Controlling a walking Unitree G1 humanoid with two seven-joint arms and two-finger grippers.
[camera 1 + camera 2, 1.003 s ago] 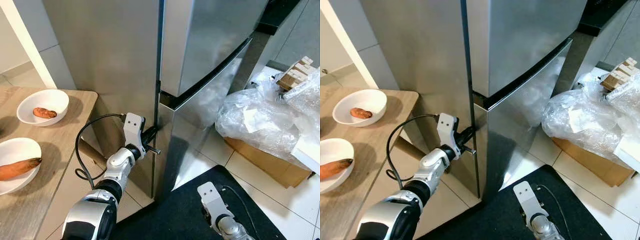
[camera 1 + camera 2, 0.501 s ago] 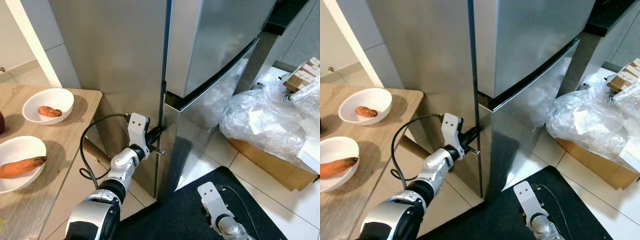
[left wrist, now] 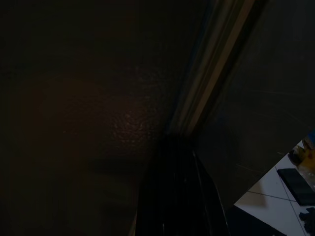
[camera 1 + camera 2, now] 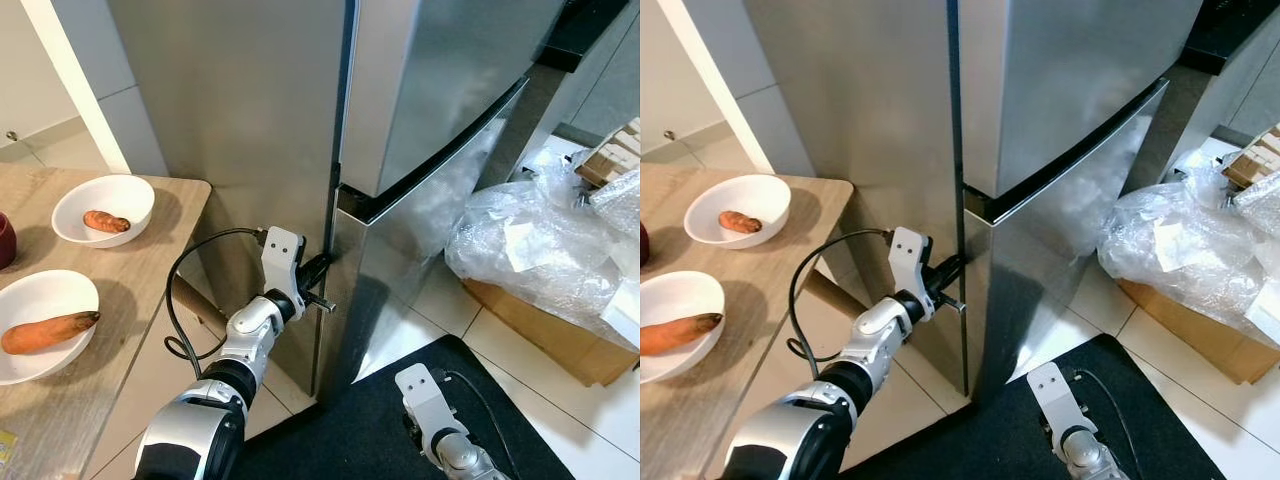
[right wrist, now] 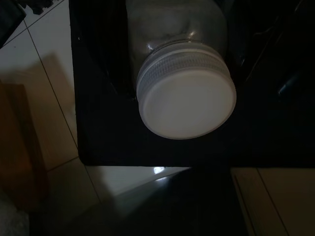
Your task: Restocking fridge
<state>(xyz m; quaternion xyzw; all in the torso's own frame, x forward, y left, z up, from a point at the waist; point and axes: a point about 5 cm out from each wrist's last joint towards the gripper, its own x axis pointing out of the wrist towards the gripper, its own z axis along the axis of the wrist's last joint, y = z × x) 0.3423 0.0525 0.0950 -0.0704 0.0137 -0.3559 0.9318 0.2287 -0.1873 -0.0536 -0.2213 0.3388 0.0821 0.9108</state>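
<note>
Your left gripper (image 4: pixel 318 283) has its jaws pressed together at the vertical seam of the fridge (image 4: pixel 420 130), door edge at 3 o'clock; right gripper (image 5: pixel 162 73) clamps a jar (image 5: pixel 184 93).

Silver brushed-steel fridge (image 4: pixel 250 130) with a dark seam between its doors. Light wood-grain table (image 4: pixel 60 400). Two white bowls: at 9 o'clock a bowl (image 4: pixel 45 325) with an orange carrot (image 4: pixel 48 333). Black mat (image 4: pixel 340 430), pale floor tiles (image 4: pixel 560 410). Clear jar (image 5: pixel 177 64) with a white lid (image 5: pixel 187 105).
</note>
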